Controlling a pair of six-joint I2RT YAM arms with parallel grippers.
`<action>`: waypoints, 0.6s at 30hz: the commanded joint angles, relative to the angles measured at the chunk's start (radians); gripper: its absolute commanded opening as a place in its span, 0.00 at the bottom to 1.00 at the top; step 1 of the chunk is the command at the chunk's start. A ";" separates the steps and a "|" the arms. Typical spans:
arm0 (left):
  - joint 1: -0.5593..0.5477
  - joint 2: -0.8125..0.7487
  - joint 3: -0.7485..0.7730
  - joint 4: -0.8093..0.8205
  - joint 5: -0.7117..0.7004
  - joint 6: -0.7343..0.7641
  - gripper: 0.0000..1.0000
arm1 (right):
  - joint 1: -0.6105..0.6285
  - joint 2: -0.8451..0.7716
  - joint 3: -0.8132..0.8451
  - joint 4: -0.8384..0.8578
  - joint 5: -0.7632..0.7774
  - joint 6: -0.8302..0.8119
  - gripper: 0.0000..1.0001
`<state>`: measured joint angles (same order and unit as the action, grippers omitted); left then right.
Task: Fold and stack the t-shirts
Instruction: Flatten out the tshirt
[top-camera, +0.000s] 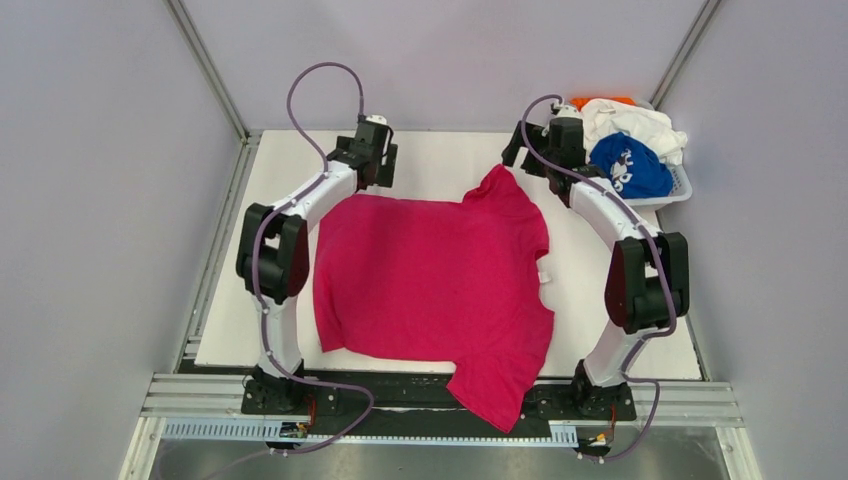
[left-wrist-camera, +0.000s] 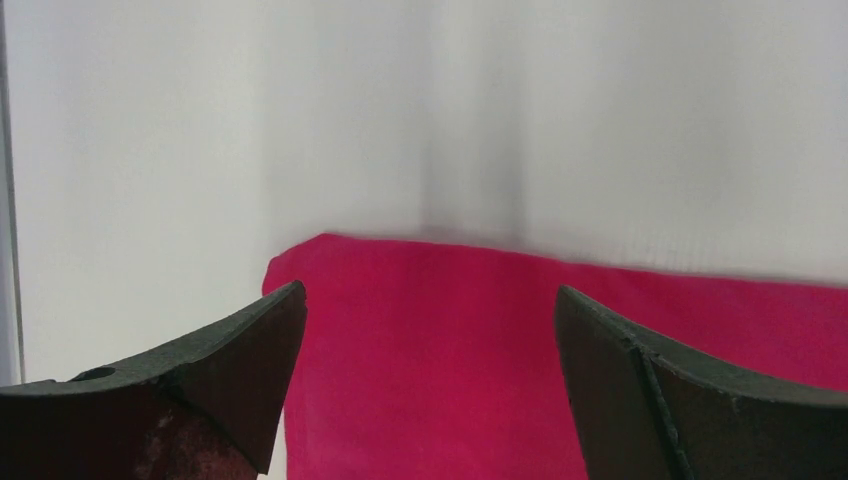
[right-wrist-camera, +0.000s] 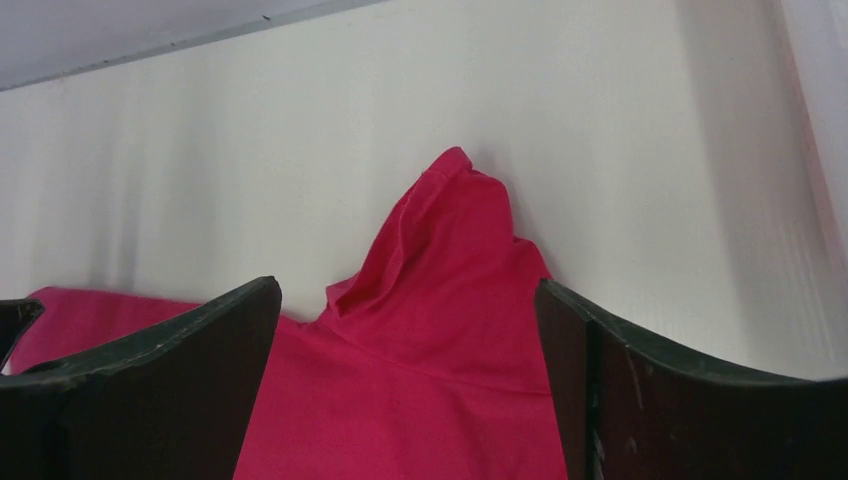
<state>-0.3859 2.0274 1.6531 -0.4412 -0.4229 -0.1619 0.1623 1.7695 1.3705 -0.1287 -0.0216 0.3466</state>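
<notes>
A magenta-pink t-shirt (top-camera: 430, 280) lies spread on the white table (top-camera: 440, 160), one sleeve (top-camera: 498, 188) pointing to the far side and the other hanging over the near edge. My left gripper (top-camera: 368, 170) hovers open over the shirt's far left corner (left-wrist-camera: 450, 400), nothing between its fingers (left-wrist-camera: 250, 360). My right gripper (top-camera: 520, 155) hovers open by the far sleeve (right-wrist-camera: 450, 250), also holding nothing. In the left wrist view my gripper (left-wrist-camera: 430, 290) stands wide; so does the right one (right-wrist-camera: 408, 282). A blue t-shirt (top-camera: 630, 165), a white one (top-camera: 630, 120) and an orange one (top-camera: 600, 102) sit bunched in the basket.
The white slotted basket (top-camera: 680, 185) stands at the far right corner of the table. A metal rail (top-camera: 440, 385) runs along the near edge, under the hanging cloth. Grey walls close in the far side and both flanks.
</notes>
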 joint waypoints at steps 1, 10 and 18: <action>-0.005 -0.179 -0.023 -0.011 0.065 -0.116 1.00 | -0.001 -0.121 -0.023 -0.005 -0.069 0.056 1.00; -0.005 -0.554 -0.499 -0.057 0.265 -0.333 1.00 | 0.037 -0.429 -0.445 -0.125 -0.264 0.180 1.00; -0.005 -0.760 -0.839 0.003 0.363 -0.506 1.00 | 0.099 -0.460 -0.648 -0.159 -0.289 0.242 1.00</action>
<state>-0.3897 1.3350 0.8989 -0.4835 -0.1081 -0.5491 0.2455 1.2980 0.7635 -0.2749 -0.2844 0.5327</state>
